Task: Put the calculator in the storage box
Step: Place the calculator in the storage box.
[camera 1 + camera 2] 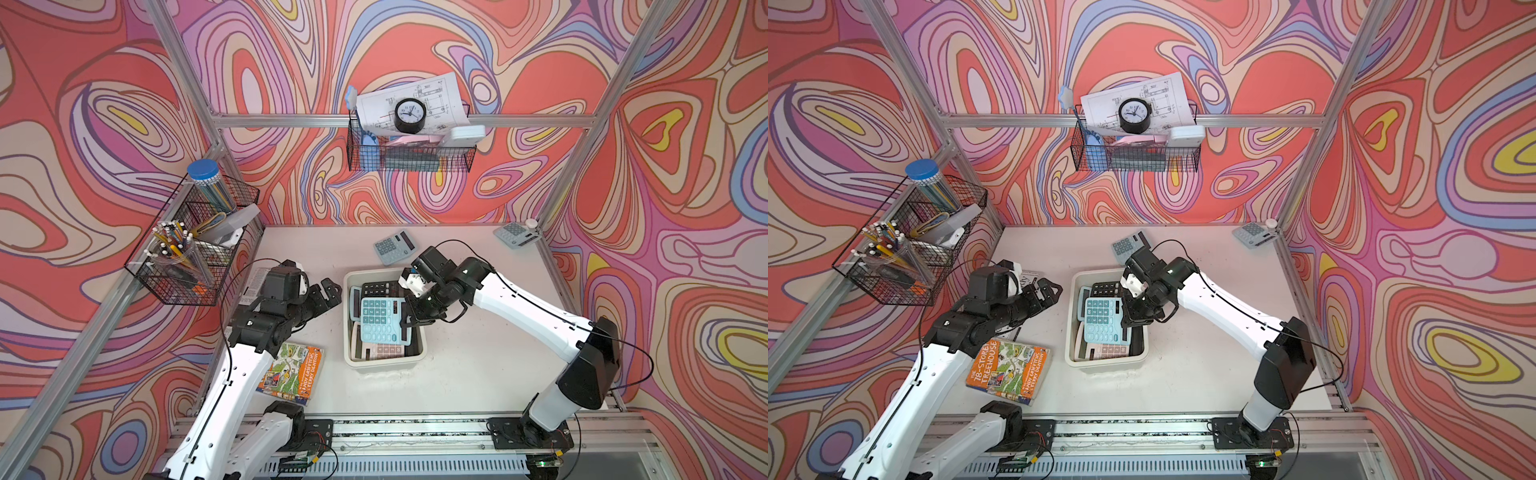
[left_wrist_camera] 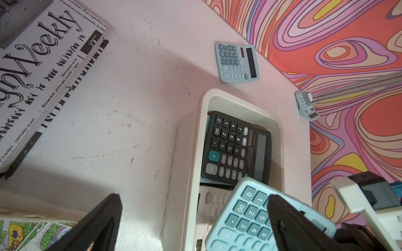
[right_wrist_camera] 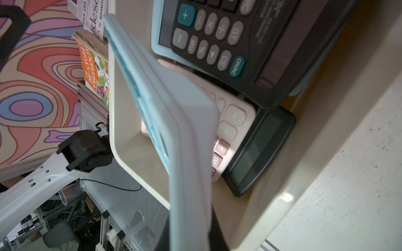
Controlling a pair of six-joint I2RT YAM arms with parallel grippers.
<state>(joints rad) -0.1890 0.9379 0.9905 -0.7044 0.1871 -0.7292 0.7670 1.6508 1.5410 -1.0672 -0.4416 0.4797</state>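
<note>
In both top views, your right gripper [image 1: 406, 322] pinches the blue calculator [image 1: 378, 320] over the storage box [image 1: 384, 362], probably so it can drop in. Left wrist view: your left gripper [image 2: 193, 196] is spread wide beside the box, out of the way. Right wrist view: the calculator hangs tilted above other calculators [image 3: 250, 43].

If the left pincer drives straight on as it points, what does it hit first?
Probably the near side wall of the storage box; the open left pincer faces it across bare table. Its height is unclear, so it might pass over the rim instead.
</note>
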